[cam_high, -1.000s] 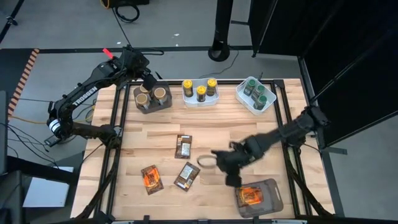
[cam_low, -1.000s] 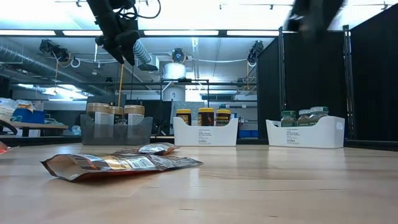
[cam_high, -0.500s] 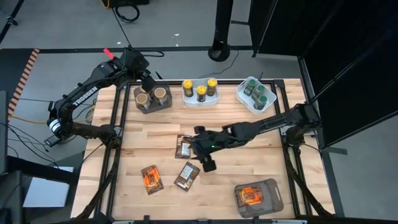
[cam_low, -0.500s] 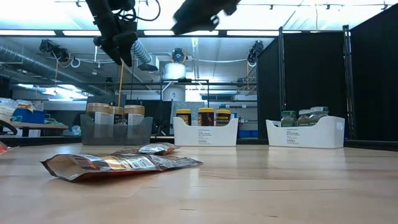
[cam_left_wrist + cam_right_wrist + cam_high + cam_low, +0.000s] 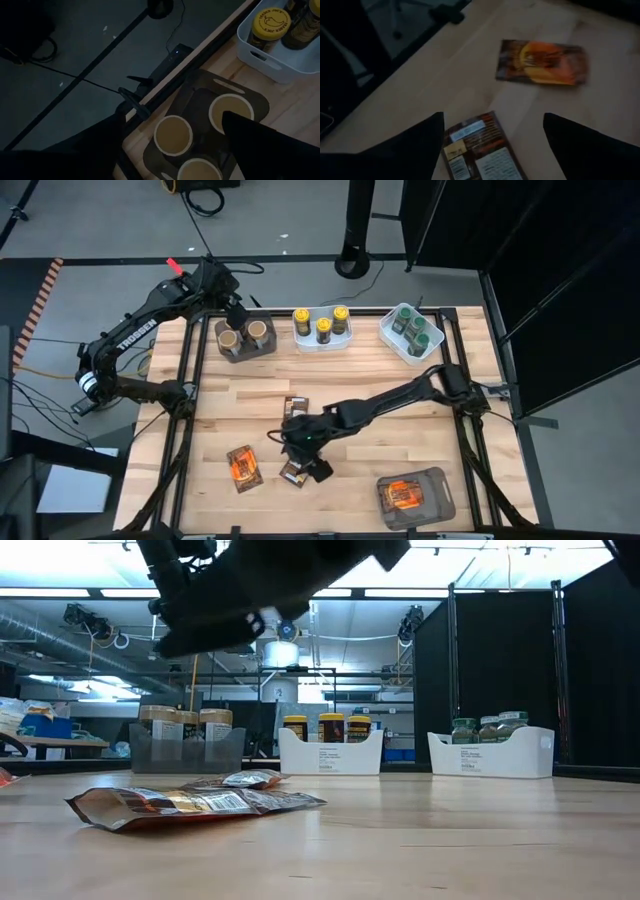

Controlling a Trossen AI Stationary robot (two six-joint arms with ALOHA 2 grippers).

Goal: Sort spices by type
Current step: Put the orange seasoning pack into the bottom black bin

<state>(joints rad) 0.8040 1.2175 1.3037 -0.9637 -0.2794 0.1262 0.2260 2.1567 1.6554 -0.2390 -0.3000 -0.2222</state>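
My right gripper (image 5: 297, 448) hangs open over the middle of the table, above a brown packet (image 5: 480, 150) that lies flat between its fingers without touching them. An orange packet (image 5: 542, 62) lies flat just beyond it, toward the left edge (image 5: 243, 465). A second brown packet (image 5: 295, 412) lies farther back, partly under my right arm. My left gripper (image 5: 172, 125) stands open above the brown-grey bin (image 5: 245, 338) of tan-lidded jars (image 5: 172, 135) at the far left.
A white tray of yellow-lidded jars (image 5: 322, 328) and a white tray of green-lidded jars (image 5: 412, 332) stand along the far edge. A brown-grey bin (image 5: 415, 498) at the near right holds an orange packet. Bare wood lies between the trays and the packets.
My right gripper has swept from beside the near-right bin toward the table's left edge, sinking and rolling its wrist, and now hangs over the brown packet. My left arm has kept still. No spice has moved.
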